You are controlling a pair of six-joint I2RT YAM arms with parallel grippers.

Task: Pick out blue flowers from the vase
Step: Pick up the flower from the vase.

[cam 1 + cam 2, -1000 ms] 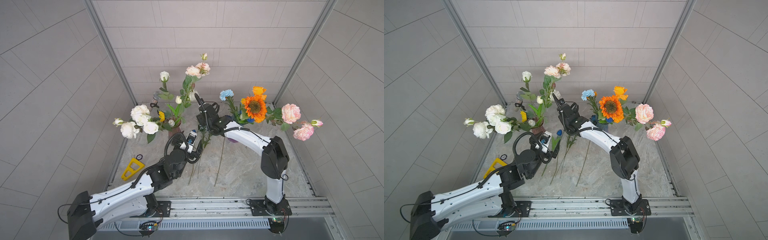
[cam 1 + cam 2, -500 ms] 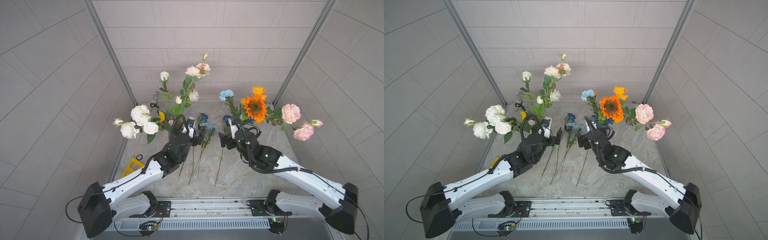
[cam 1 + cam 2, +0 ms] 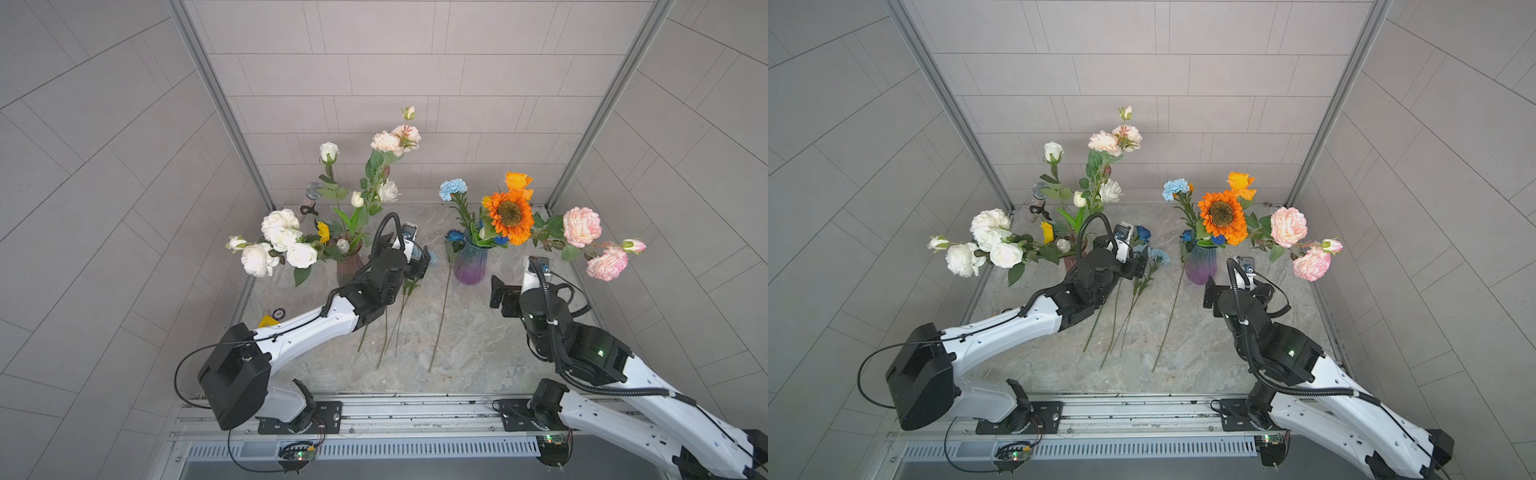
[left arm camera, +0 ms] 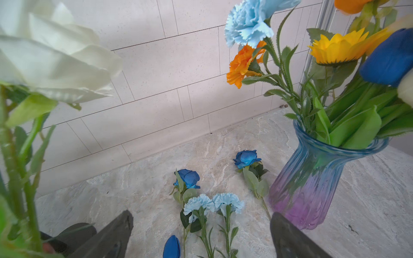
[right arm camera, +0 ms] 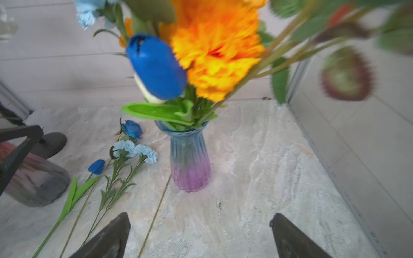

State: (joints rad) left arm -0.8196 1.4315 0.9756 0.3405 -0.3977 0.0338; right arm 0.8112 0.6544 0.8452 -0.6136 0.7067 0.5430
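Five blue stems lie flat on the marble tabletop between the two vases: two dark blue roses, two light blue carnations with heads touching, and one dark blue tulip bud. Blooms point toward the back wall, stems toward the robot bases. One rose sits just beside the blue-to-purple glass vase, its stem running past the base.

In that vase, upright: one tall light blue carnation and a dark blue tulip low near the rim, next to the sunflower. The pink blooms splay out sideways.

Arms: the left gripper hovers over the laid-out flowers, jaws spread wide, nothing between them. The right gripper faces the same vase from its near right side, jaws wide apart, empty, clear of the glass.

Beside the left arm stands a pinkish vase with white roses, partly hidden by the wrist in both top views.
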